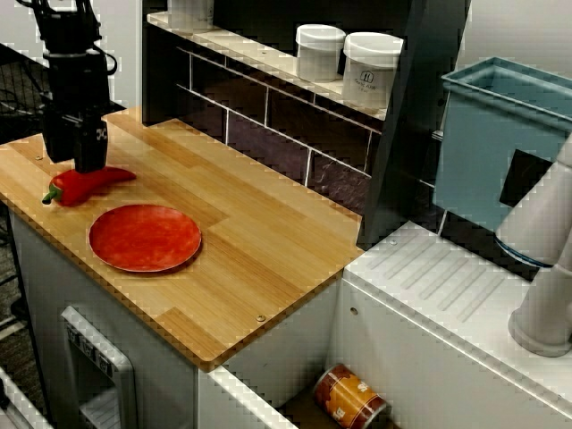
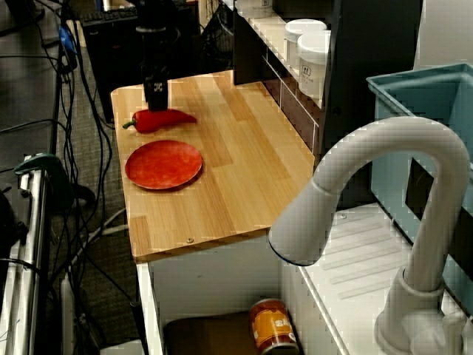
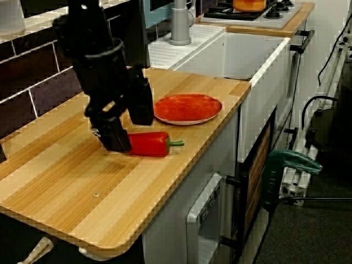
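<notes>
A long red pepper (image 1: 89,183) (image 2: 162,118) (image 3: 148,144) lies on its side on the wooden counter (image 1: 259,241), green stem toward the counter's edge. My black gripper (image 1: 74,165) (image 2: 157,103) (image 3: 131,133) is low over the pepper. It is open, its two fingers spread apart. In the view from the counter's end, one fingertip (image 3: 116,140) reaches the wood beside the pepper and the other (image 3: 142,110) hangs higher behind it. An empty red plate (image 1: 145,237) (image 2: 163,164) (image 3: 188,108) sits just beyond the pepper, apart from it.
Two white jars (image 1: 319,52) (image 1: 371,70) stand on the shelf above the dark tiled back wall. A teal bin (image 1: 500,134), a white faucet (image 2: 384,185) and a ribbed drainboard (image 1: 447,286) lie past the counter. A can (image 1: 350,398) lies in the sink below.
</notes>
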`<state>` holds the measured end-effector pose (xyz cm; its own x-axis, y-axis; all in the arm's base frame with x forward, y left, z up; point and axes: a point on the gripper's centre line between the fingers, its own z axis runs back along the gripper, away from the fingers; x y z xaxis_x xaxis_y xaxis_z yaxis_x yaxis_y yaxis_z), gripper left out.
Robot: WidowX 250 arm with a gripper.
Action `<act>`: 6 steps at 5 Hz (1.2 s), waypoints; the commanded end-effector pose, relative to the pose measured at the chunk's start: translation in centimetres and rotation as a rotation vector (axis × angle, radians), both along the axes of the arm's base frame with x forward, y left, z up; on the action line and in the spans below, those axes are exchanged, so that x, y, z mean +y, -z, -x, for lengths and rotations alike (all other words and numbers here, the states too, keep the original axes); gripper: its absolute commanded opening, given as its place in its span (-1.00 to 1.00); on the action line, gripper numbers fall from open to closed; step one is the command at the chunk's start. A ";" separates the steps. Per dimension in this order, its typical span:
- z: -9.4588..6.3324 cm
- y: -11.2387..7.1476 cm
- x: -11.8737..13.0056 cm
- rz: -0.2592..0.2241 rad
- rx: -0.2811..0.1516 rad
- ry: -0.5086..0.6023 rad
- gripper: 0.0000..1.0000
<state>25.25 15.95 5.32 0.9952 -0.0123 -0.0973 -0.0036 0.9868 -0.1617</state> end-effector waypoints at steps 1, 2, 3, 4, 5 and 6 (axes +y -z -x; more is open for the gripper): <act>1.2 -3.0 0.6 0.021 -0.052 0.038 1.00; 1.9 -3.4 -0.9 0.028 -0.079 0.047 1.00; 1.9 -2.8 -1.4 0.029 -0.084 0.011 1.00; 1.5 -1.4 -1.7 0.004 -0.085 -0.012 1.00; 1.3 0.5 -1.6 -0.032 -0.077 -0.016 1.00; 2.1 1.8 -1.8 -0.052 -0.078 -0.008 1.00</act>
